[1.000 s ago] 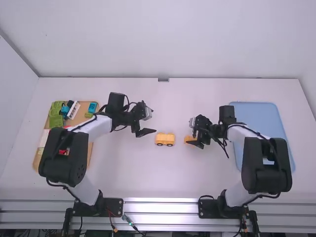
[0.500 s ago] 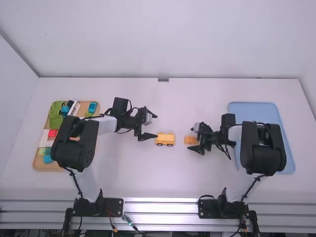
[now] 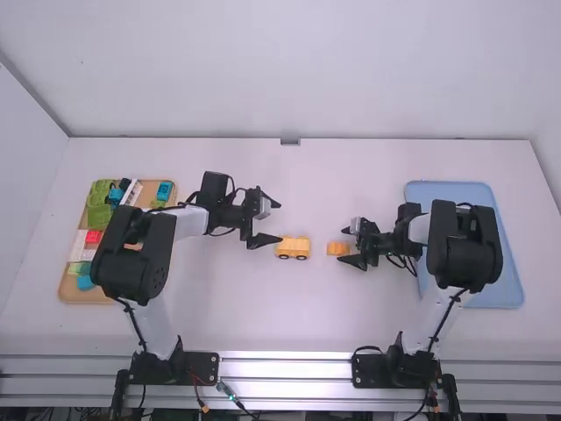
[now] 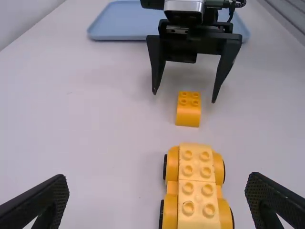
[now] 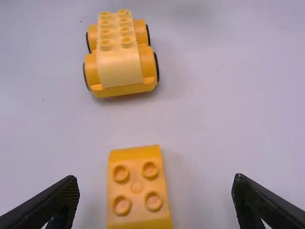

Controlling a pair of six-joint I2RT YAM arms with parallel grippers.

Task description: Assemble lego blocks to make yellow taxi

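Observation:
In the high view my left gripper (image 3: 268, 222) stands open just left of the yellow wheeled car base (image 3: 293, 247). My right gripper (image 3: 347, 246) is open around the small orange-yellow block (image 3: 337, 249), which lies to the right of the base. The left wrist view has my left gripper (image 4: 157, 195) with its fingers wide apart on either side of the studded car base (image 4: 196, 186); farther off is the block (image 4: 188, 109). In the right wrist view, the block (image 5: 137, 186) is between the parted fingers of my right gripper (image 5: 153, 191), untouched, and the base (image 5: 119, 57) lies beyond.
A brown tray (image 3: 98, 296) at the far left holds green, blue, red and white pieces. At the right, partly under the right arm, lies a blue tray (image 3: 451, 195). A small dark fitting (image 3: 290, 141) sits at the table's back edge.
The right gripper has drawn back slightly to the right, uncovering more of the small block. My left gripper has shifted slightly right and nearer the camera, toward the car base.

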